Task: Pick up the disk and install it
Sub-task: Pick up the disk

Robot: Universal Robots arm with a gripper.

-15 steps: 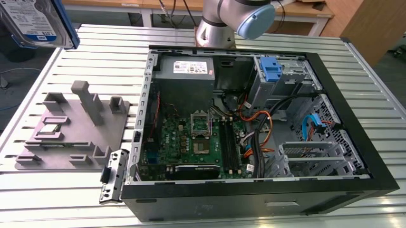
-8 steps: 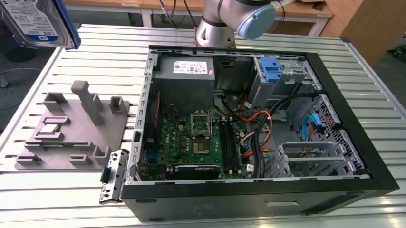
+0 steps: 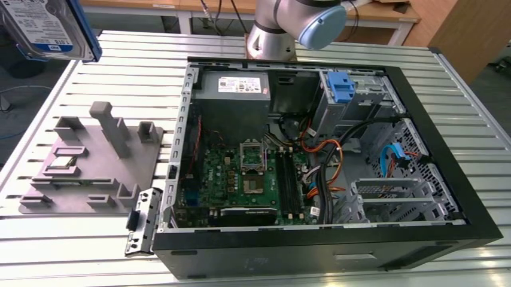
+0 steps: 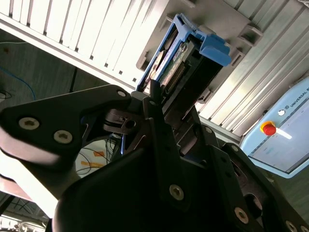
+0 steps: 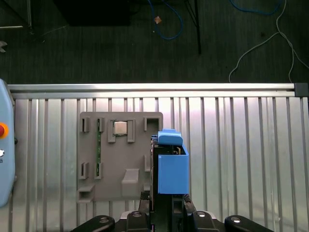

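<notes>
Exterior view. Slatted metal table (image 3: pixel 80 251). An open computer case (image 3: pixel 319 257) takes up its middle and the exterior view's right side. Inside it are a motherboard (image 3: pixel 231 173), a grey power supply (image 3: pixel 231 95) against the far wall, and a blue latch piece (image 3: pixel 341 89) upright near the far corner on the exterior view's right. A grey fixture (image 3: pixel 96 161) lies flat near the table edge on the exterior view's left, just beside the case. The arm (image 3: pixel 295 24) rises past the table's far edge. The disk (image 3: pixel 44 27) is raised clear of the table, seen over the far corner on the exterior view's left, label toward the camera.

Second wrist view. The gripper (image 4: pixel 174 101) is clamped on the disk (image 4: pixel 186 63), a finger pressed to each flat side. Blue rails and the connector end stick out past the fingertips. Behind are the fixture (image 4: pixel 222 19), table slats (image 4: pixel 72 24), and a pale blue pendant (image 4: pixel 285 140) with a red button (image 4: pixel 268 129).

First wrist view. The gripper (image 5: pixel 166 208) pinches the disk (image 5: pixel 171 169), edge-on with a blue rail showing. It hangs over one side edge of the fixture (image 5: pixel 111 164), partly over bare slats (image 5: pixel 241 154). The pendant (image 5: pixel 5 159) lies at the table's edge.
</notes>
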